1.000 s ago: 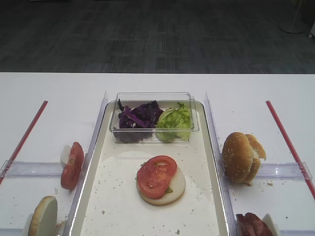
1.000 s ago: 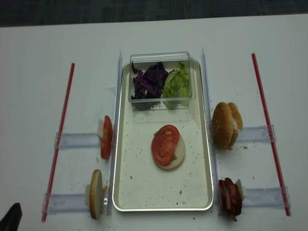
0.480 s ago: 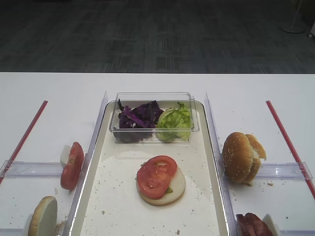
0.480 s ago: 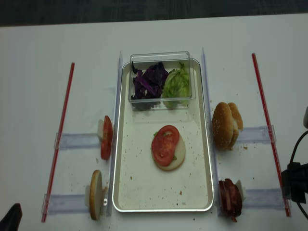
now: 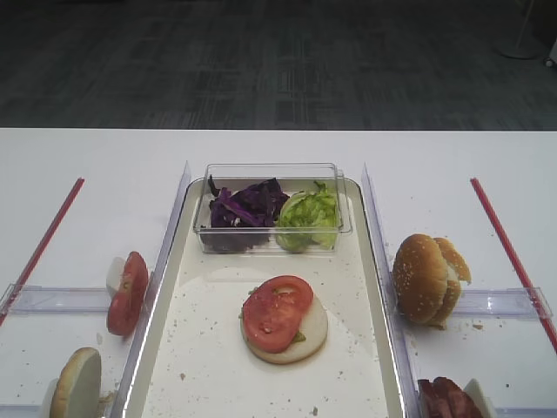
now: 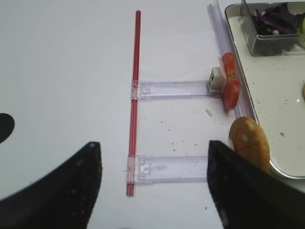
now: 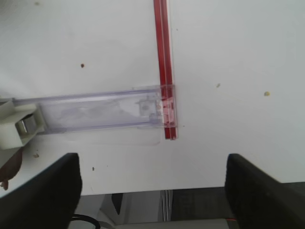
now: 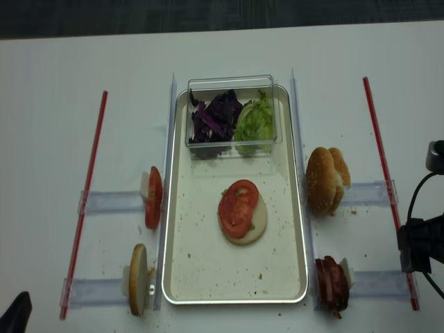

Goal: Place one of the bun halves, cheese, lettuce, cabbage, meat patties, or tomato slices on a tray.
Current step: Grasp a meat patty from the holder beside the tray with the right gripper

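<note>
You see 1 tray (image 8: pixel 182 277), mid-frame, carrying 2 tomato slices (image 8: pixel 238 205) on 1 bun half (image 8: pixel 257 223). The right gripper (image 7: pixel 152 183), wide open and empty, has advanced further in at right edge. Left gripper (image 6: pixel 152 186): spread, empty.

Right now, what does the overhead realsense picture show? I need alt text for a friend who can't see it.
A long cream tray on a white table holds two tomato slices on a bun half, plus a clear box of purple cabbage and lettuce. Beside the tray stand more tomato, buns and meat patties; a dark robot arm enters from the right edge.
</note>
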`<move>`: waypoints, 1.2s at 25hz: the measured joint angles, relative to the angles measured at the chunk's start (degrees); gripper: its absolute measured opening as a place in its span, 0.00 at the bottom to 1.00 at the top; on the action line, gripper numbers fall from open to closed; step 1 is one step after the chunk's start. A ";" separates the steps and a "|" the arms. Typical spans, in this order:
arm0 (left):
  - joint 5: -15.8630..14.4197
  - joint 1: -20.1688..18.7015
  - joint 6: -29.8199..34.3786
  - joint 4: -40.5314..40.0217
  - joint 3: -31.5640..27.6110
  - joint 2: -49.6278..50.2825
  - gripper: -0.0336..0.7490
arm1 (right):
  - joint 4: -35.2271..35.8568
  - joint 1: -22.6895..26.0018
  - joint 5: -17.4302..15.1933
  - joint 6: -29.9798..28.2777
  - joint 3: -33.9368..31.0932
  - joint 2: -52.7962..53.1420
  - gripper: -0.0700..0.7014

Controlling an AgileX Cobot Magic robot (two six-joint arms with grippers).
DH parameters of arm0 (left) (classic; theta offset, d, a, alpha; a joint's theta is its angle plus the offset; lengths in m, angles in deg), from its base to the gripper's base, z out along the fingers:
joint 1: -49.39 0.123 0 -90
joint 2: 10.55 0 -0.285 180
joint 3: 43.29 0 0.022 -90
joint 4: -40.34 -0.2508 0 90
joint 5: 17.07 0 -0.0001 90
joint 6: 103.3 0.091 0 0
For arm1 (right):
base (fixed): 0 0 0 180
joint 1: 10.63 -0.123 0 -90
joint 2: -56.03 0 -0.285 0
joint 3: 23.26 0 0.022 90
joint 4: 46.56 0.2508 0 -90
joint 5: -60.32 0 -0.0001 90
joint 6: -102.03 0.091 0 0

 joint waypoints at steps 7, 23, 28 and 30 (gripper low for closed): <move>0.00 0.00 0.00 0.00 0.00 0.00 0.60 | -0.11 0.00 0.23 -1.43 0.04 0.00 0.90; 0.00 0.00 0.00 0.00 0.00 0.00 0.60 | 4.92 -6.33 -0.02 0.74 0.49 0.00 0.88; 0.00 0.00 0.00 0.00 0.00 0.00 0.60 | 2.82 -19.47 0.82 10.21 3.17 -0.24 0.88; 0.00 0.00 0.00 0.00 0.00 0.00 0.60 | 2.17 -24.15 1.01 13.17 4.62 -0.79 0.88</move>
